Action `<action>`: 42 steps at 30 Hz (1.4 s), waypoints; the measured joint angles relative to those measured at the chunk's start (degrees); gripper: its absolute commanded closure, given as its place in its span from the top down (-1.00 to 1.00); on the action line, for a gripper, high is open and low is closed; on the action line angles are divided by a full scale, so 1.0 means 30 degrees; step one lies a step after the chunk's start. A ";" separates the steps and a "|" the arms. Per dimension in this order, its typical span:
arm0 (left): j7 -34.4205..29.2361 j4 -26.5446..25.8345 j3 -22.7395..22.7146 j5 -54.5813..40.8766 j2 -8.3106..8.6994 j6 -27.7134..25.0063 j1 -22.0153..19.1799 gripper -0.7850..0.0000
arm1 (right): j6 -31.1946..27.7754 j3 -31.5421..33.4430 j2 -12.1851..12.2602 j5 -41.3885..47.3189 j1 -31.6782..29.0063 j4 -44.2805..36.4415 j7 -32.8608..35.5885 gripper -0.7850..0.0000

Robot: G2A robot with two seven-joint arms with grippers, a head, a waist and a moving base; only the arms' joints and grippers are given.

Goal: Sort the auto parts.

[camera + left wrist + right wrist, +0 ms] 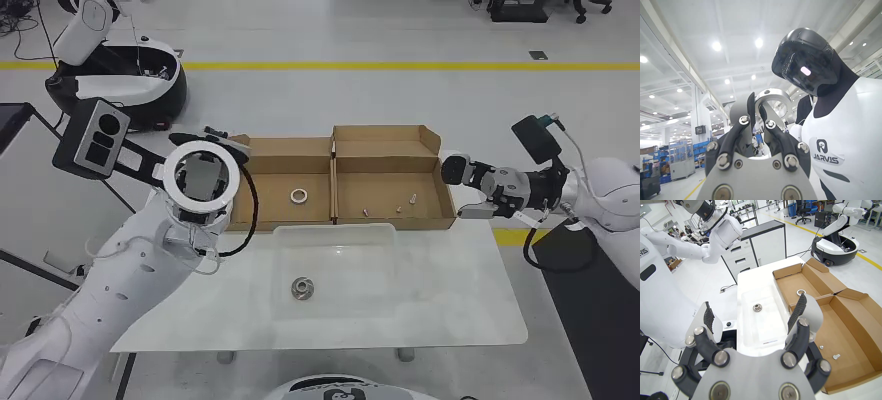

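- My L gripper (756, 108) (203, 180): raised over the table's left edge, pointing up. Fingers clamped on a metal ring (772, 94), one pad inside the hole and the other outside, pinching the ring wall. Small threaded hole visible in the rim.
- Left cardboard box (280, 160) (789, 273): at the far side of the table (450, 290), lid flap open. One flat ring part (298, 196) (801, 292) lies on its floor, toward the side it shares w/ the next box.
- Clear tray (330, 235) (761, 330): centre of table, just in front of both boxes. A flanged hub (303, 288) (757, 308) sits in it, left of tray centre, lying flat w/ bore up.
- Right cardboard box (385, 140) (848, 321): touching the left box side by side, also open. Three small bolts (398, 209) (836, 356) scattered on its floor near the front wall, apart from each other.
- My R gripper (462, 190) (755, 307): near the right box's outer right wall, above table level. Fingers wide apart, nothing between the pads.
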 measured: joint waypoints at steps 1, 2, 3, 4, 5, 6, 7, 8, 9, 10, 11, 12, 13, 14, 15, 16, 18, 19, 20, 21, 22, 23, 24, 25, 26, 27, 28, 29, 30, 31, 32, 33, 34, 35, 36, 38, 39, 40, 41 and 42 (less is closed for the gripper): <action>-0.0029 0.0036 -0.0085 0.0088 -0.0070 -0.0023 0.0007 -1.00 | 0.0000 0.0000 0.0000 0.0000 0.0000 0.0000 0.0000 1.00; -0.0088 0.0112 -0.0182 0.0260 -0.0131 -0.0078 0.0015 -1.00 | 0.0000 0.0000 0.0000 0.0000 0.0000 0.0000 0.0000 1.00; -0.0154 0.0219 -0.0306 0.0470 -0.0209 -0.0143 0.0056 -1.00 | 0.0000 0.0000 0.0000 0.0000 0.0000 0.0000 0.0000 1.00; -0.0207 0.0281 -0.0396 0.0605 -0.0264 -0.0185 0.0093 -1.00 | 0.0000 0.0000 0.0000 0.0000 0.0000 0.0000 0.0000 1.00; -0.0289 0.0337 -0.0495 0.0764 -0.0314 -0.0224 0.0123 -1.00 | 0.0000 0.0000 0.0000 0.0000 0.0000 0.0000 0.0000 1.00; -0.0458 0.0411 -0.0625 0.0987 -0.0371 -0.0270 0.0173 -1.00 | 0.0000 0.0000 0.0000 0.0000 0.0000 0.0000 0.0000 1.00; -0.0663 0.0471 -0.0721 0.1173 -0.0403 -0.0292 0.0215 -1.00 | 0.0000 0.0000 0.0000 0.0000 0.0000 0.0000 0.0000 1.00; -0.0996 0.0541 -0.0831 0.1452 -0.0421 -0.0321 0.0240 -1.00 | 0.0000 0.0000 0.0000 0.0000 0.0000 0.0000 0.0000 1.00; -0.1601 0.0643 -0.0993 0.1959 -0.0425 -0.0421 0.0266 -1.00 | 0.0000 0.0000 0.0000 0.0000 0.0000 0.0000 0.0000 1.00; -0.2006 0.0710 -0.1115 0.2273 -0.0428 -0.0494 0.0319 -1.00 | 0.0000 0.0000 0.0000 0.0000 0.0000 0.0000 0.0000 1.00; -0.2282 0.0743 -0.1232 0.2431 -0.0437 -0.0530 0.0403 -1.00 | 0.0000 0.0000 0.0000 0.0000 0.0000 0.0000 0.0000 1.00; -0.2582 0.0739 -0.1375 0.2565 -0.0452 -0.0595 0.0513 -1.00 | 0.0000 0.0000 0.0000 0.0000 0.0000 0.0000 0.0000 1.00; -0.2836 0.0733 -0.1477 0.2704 -0.0461 -0.0686 0.0578 -1.00 | 0.0000 0.0000 0.0000 0.0000 0.0000 0.0000 0.0000 1.00; -0.3098 0.0736 -0.1582 0.2856 -0.0467 -0.0781 0.0638 -1.00 | 0.0000 0.0000 0.0000 0.0000 0.0000 0.0000 0.0000 1.00; -0.3436 0.0741 -0.1726 0.3047 -0.0476 -0.0903 0.0717 -1.00 | 0.0000 0.0000 0.0000 0.0000 0.0000 0.0000 0.0000 1.00; -0.3647 0.0728 -0.1838 0.3162 -0.0485 -0.0988 0.0772 -1.00 | 0.0000 0.0000 0.0000 0.0000 0.0000 0.0000 0.0000 1.00; -0.3742 0.0624 -0.2058 0.3075 -0.0539 -0.1070 0.0956 -1.00 | 0.0000 0.0000 0.0000 0.0000 0.0000 0.0000 0.0000 1.00; -0.3691 0.0542 -0.2124 0.2944 -0.0574 -0.1053 0.1042 -1.00 | 0.0000 0.0000 0.0000 0.0000 0.0000 0.0000 0.0000 1.00; -0.3607 0.0444 -0.2176 0.2781 -0.0615 -0.1023 0.1127 -1.00 | 0.0000 0.0000 0.0000 0.0000 0.0000 0.0000 0.0000 1.00; -0.3401 0.0311 -0.2206 0.2443 -0.0683 -0.0936 0.1265 -1.00 | 0.0000 0.0000 0.0000 0.0000 0.0000 0.0000 0.0000 1.00; -0.3235 0.0211 -0.2208 0.2142 -0.0737 -0.0847 0.1374 -1.00 | 0.0000 0.0000 0.0000 0.0000 0.0000 0.0000 0.0000 1.00; -0.3081 0.0100 -0.2211 0.1849 -0.0793 -0.0763 0.1471 -1.00 | 0.0000 0.0000 0.0000 0.0000 0.0000 0.0000 0.0000 1.00; -0.2848 -0.0048 -0.2212 0.1430 -0.0873 -0.0651 0.1600 -1.00 | 0.0000 0.0000 0.0000 0.0000 0.0000 0.0000 0.0000 1.00; -0.2703 -0.0143 -0.2217 0.1145 -0.0931 -0.0569 0.1687 -1.00 | 0.0000 0.0000 0.0000 0.0000 0.0000 0.0000 0.0000 1.00; -0.2621 -0.0230 -0.2239 0.0936 -0.0985 -0.0511 0.1748 -1.00 | 0.0000 0.0000 0.0000 0.0000 0.0000 0.0000 0.0000 1.00; -0.2509 -0.0335 -0.2281 0.0698 -0.1057 -0.0468 0.1812 -1.00 | 0.0000 0.0000 0.0000 0.0000 0.0000 0.0000 0.0000 1.00; -0.2417 -0.0400 -0.2314 0.0523 -0.1112 -0.0431 0.1858 -1.00 | 0.0000 0.0000 0.0000 0.0000 0.0000 0.0000 0.0000 1.00; -0.2360 -0.0457 -0.2350 0.0389 -0.1167 -0.0393 0.1891 -1.00 | 0.0000 0.0000 0.0000 0.0000 0.0000 0.0000 0.0000 1.00; -0.2356 -0.0525 -0.2398 0.0298 -0.1236 -0.0383 0.1916 -1.00 | 0.0000 0.0000 0.0000 0.0000 0.0000 0.0000 0.0000 1.00; -0.2398 -0.0557 -0.2437 0.0279 -0.1283 -0.0393 0.1932 -1.00 | 0.0000 0.0000 0.0000 0.0000 0.0000 0.0000 0.0000 1.00; -0.2464 -0.0578 -0.2475 0.0276 -0.1329 -0.0413 0.1953 -1.00 | 0.0000 0.0000 0.0000 0.0000 0.0000 0.0000 0.0000 1.00; -0.2598 -0.0596 -0.2536 0.0329 -0.1383 -0.0447 0.1984 -1.00 | 0.0000 0.0000 0.0000 0.0000 0.0000 0.0000 0.0000 1.00; -0.2719 -0.0603 -0.2591 0.0414 -0.1420 -0.0477 0.2013 -1.00 | 0.0000 0.0000 0.0000 0.0000 0.0000 0.0000 0.0000 1.00; -0.2828 -0.0604 -0.2651 0.0503 -0.1456 -0.0498 0.2056 -1.00 | 0.0000 0.0000 0.0000 0.0000 0.0000 0.0000 0.0000 1.00; -0.2951 -0.0593 -0.2734 0.0619 -0.1503 -0.0505 0.2131 -1.00 | 0.0000 0.0000 0.0000 0.0000 0.0000 0.0000 0.0000 1.00; -0.3206 -0.0573 -0.2878 0.0882 -0.1564 -0.0506 0.2229 -1.00 | 0.0000 0.0000 0.0000 0.0000 0.0000 0.0000 0.0000 1.00; -0.3508 -0.0569 -0.2995 0.1226 -0.1592 -0.0607 0.2248 -1.00 | 0.0000 0.0000 0.0000 0.0000 0.0000 0.0000 0.0000 1.00; -0.3748 -0.0552 -0.3080 0.1512 -0.1610 -0.0682 0.2270 -1.00 | 0.0000 0.0000 0.0000 0.0000 0.0000 0.0000 0.0000 1.00; -0.4006 -0.0526 -0.3155 0.1799 -0.1626 -0.0745 0.2306 -1.00 | 0.0000 0.0000 0.0000 0.0000 0.0000 0.0000 0.0000 1.00; -0.4456 -0.0476 -0.3254 0.2243 -0.1634 -0.0838 0.2348 -1.00 | 0.0000 0.0000 0.0000 0.0000 0.0000 0.0000 0.0000 1.00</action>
